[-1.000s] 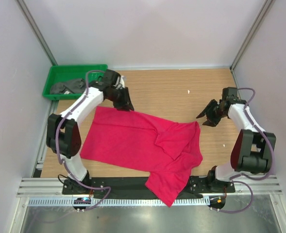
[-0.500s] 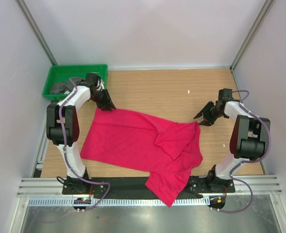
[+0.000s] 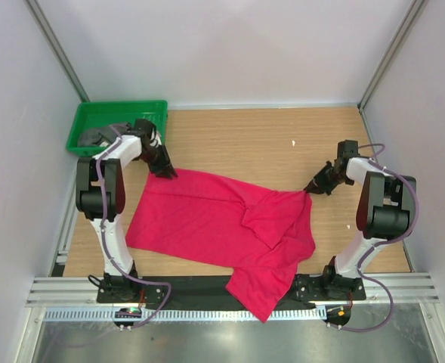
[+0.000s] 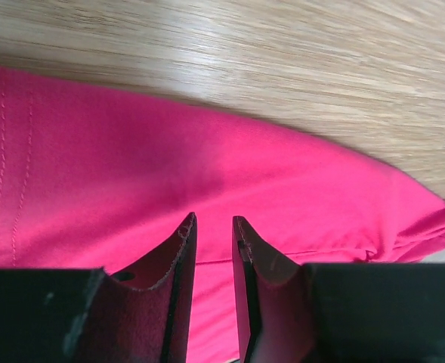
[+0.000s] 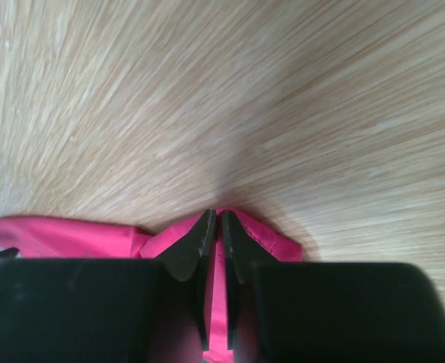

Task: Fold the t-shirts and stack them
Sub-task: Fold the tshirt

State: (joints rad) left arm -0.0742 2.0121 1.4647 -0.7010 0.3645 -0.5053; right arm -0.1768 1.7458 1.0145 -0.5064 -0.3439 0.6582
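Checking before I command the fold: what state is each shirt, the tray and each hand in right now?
red t-shirt: spread on the table, right part bunched, near corner over the edge.
grey t-shirt: crumpled in the green tray.
green tray: holding the grey t-shirt.
left hand: jaws narrowly apart at the red t-shirt's far-left corner; grip unclear.
right hand: shut on its far-right corner.
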